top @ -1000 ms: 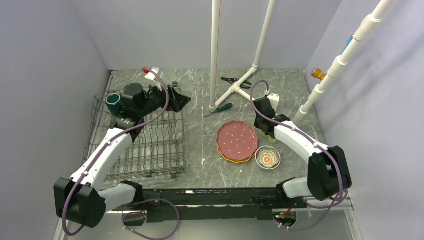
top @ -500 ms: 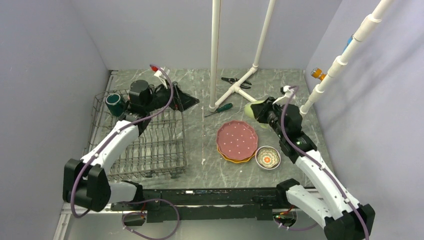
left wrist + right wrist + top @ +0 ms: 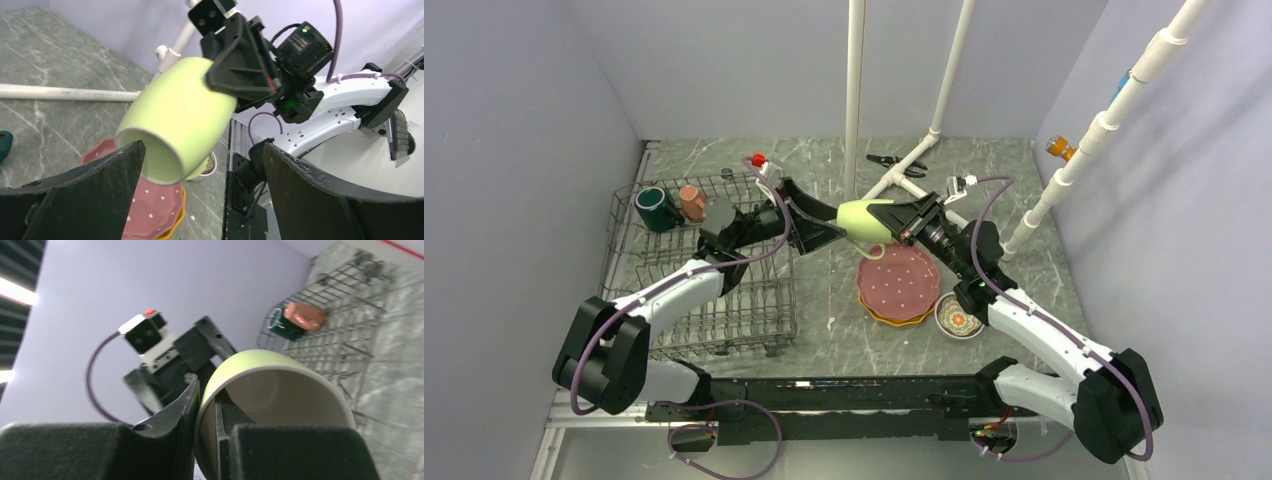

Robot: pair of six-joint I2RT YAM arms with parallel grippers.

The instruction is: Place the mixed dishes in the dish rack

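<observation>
Mugs: we count three.
Plates: two, pink plate (image 3: 898, 280) on yellow-orange plate (image 3: 892, 320).
Bowls: one, floral bowl (image 3: 960, 320).
Dish rack (image 3: 724, 300): holds dark green mug (image 3: 653, 208) and salmon mug (image 3: 692, 202), far left.
Right gripper (image 3: 911, 222): pinches light green mug (image 3: 864, 220) by its rim, in air right of rack.
Left gripper (image 3: 829, 228): spread wide beside it.

You have a grey-green, stone-look table (image 3: 814, 300). On its left side stands the dish rack (image 3: 724, 300). Right of the middle lies the yellow-orange plate (image 3: 894, 321) (a pink dotted plate (image 3: 896, 282) lies on top of it). A small flowery bowl (image 3: 954, 322) sits just beside it. At the back lie the pliers (image 3: 886, 159) and the foot of the white pipe frame (image 3: 902, 172).
</observation>
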